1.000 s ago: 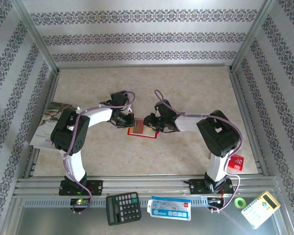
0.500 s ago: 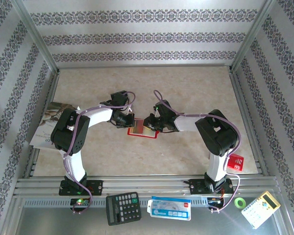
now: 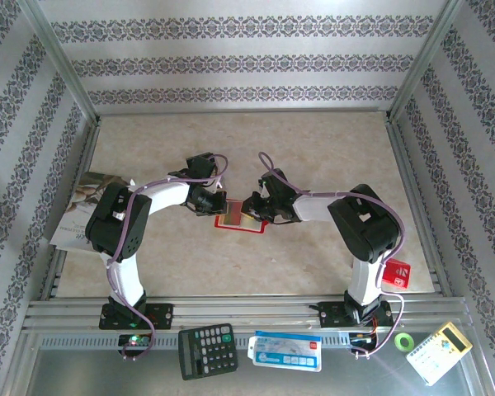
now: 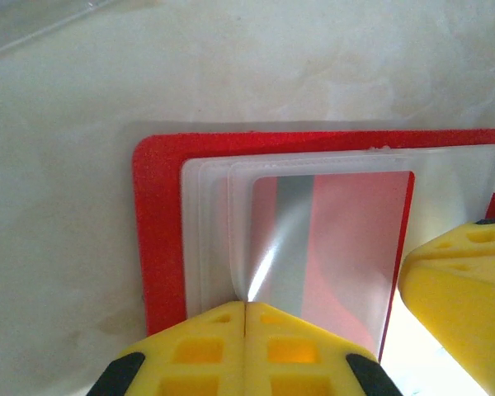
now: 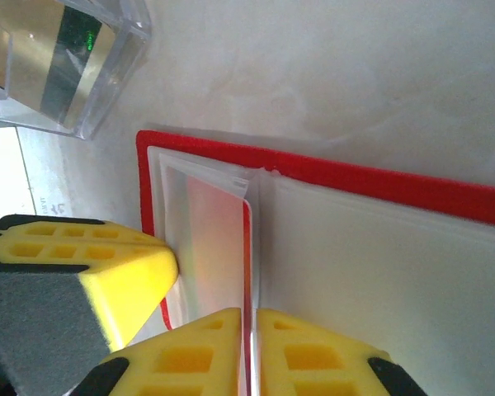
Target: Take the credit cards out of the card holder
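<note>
Your two arms lean in toward each other over the middle of the surface (image 3: 313,144), elbows raised and forearms angled down. The left end effector (image 3: 212,201) and the right end effector (image 3: 250,207) meet from opposite sides at the card holder (image 3: 239,220). The holder lies open and flat, red cover down, pale inner side up.

In the left wrist view, your left end effector (image 4: 245,318) is clenched, its yellow fingertips pressed together right at the near edge of the clear pockets (image 4: 206,239). You cannot tell whether any pocket film is caught between them.

In the right wrist view, your right end effector (image 5: 252,330) is partly open around a thin red-edged sheet standing up at the pocket mouth. It reads as the edge of the credit card (image 5: 210,235).

From above, the grippers cover only parts of the holder, leaving its middle and near side in view. Up close, both pairs of yellow fingers cut off the near parts of the pockets.

The pockets are stacked in layers on one half of the holder. One card sits inside them, reddish with a grey stripe, washed out by glare, with no print legible. You cannot tell whether more cards lie beneath it. The other half shows a plain whitish pocket whose contents cannot be made out.
</note>
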{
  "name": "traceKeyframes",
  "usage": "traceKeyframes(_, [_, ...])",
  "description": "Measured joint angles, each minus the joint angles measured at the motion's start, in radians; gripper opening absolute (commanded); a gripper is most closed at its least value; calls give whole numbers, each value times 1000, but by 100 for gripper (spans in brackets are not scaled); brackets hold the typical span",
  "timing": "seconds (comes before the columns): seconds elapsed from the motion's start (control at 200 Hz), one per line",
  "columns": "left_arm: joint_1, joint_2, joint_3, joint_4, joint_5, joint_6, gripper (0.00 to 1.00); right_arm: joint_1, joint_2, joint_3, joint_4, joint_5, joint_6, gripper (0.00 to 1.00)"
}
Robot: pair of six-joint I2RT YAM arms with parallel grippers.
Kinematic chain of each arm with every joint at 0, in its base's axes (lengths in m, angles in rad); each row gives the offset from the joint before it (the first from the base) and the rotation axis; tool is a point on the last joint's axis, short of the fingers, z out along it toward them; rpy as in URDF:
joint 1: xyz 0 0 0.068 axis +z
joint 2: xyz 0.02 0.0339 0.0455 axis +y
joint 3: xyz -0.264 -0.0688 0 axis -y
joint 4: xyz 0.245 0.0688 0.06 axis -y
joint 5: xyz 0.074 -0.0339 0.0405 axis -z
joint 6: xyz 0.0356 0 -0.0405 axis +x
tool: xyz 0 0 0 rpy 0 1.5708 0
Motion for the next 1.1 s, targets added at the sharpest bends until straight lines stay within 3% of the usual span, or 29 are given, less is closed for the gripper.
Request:
traceKeyframes(0.774, [0, 0, 0, 0, 0, 0, 4, 0, 24, 0, 34, -17, 7, 10])
traceKeyframes(0.894, [0, 0, 0, -1, -9, 2, 19, 0, 24, 0, 38, -17, 7, 7])
traceKeyframes(1.099, [-6, -36, -1, -27, -84, 4, 27, -3, 20, -19, 58, -16, 3, 6])
